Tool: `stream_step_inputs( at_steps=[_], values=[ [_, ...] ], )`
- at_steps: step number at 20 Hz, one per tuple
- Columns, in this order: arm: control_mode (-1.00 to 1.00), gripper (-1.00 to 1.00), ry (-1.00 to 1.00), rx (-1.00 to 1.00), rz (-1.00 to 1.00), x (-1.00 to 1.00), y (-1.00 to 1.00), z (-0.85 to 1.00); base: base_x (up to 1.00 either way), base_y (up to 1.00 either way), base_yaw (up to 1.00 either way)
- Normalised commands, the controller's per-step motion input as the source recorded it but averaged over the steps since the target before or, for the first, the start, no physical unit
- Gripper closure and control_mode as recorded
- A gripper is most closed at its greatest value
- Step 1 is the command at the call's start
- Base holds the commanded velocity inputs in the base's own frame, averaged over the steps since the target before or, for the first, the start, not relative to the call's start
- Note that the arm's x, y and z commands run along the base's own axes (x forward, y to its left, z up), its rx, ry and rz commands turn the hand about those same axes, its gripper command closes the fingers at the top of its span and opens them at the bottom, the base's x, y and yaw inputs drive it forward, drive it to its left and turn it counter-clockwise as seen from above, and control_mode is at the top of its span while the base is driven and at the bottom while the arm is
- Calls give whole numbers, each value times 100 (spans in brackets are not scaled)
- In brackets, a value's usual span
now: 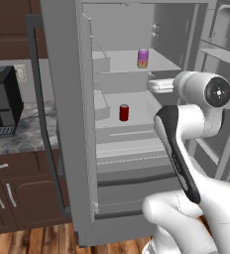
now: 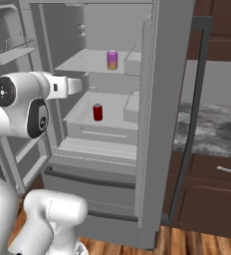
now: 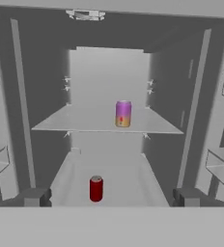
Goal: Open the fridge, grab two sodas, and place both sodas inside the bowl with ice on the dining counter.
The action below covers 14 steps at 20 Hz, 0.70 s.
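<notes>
**Fridge open, both cans on their shelves**

Left base view: the fridge [image 1: 82, 124] stands with its doors swung wide. Inside, the purple can [image 1: 143, 58] sits upright on the upper shelf and the red can [image 1: 124, 112] on the shelf below. The white arm [image 1: 186, 149] rises in front, elbow bent, forearm reaching into the fridge.

Right base view: same fridge [image 2: 157, 124], purple can [image 2: 112, 60] above red can [image 2: 97, 112]; a marbled counter [image 2: 212, 129] lies beside the fridge.

Hand view: the pincer [image 3: 111, 198] is spread wide, empty, facing the fridge interior, its fingertips [image 3: 34, 197] well short of the red can [image 3: 96, 188], the purple can [image 3: 123, 114] higher.

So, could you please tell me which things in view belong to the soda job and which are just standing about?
Belongs to the job:
- fridge, doors open
- purple soda, upper shelf
- red soda, lower shelf

Just standing about:
- black appliance on the wall counter
- brown cabinets
</notes>
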Motion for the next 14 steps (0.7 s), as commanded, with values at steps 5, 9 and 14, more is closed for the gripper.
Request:
stream_step_inputs(
  at_steps=[5, 9, 14],
  values=[
    [-100, -100, -3, 4, 3, 56, -2, 0, 0, 0, 0],
    [-100, -100, -14, 12, 5, 52, -3, 0, 0, 0, 0],
    [-100, -100, -11, 7, 1, 41, -15, 1, 0, 0, 0]
  ],
)
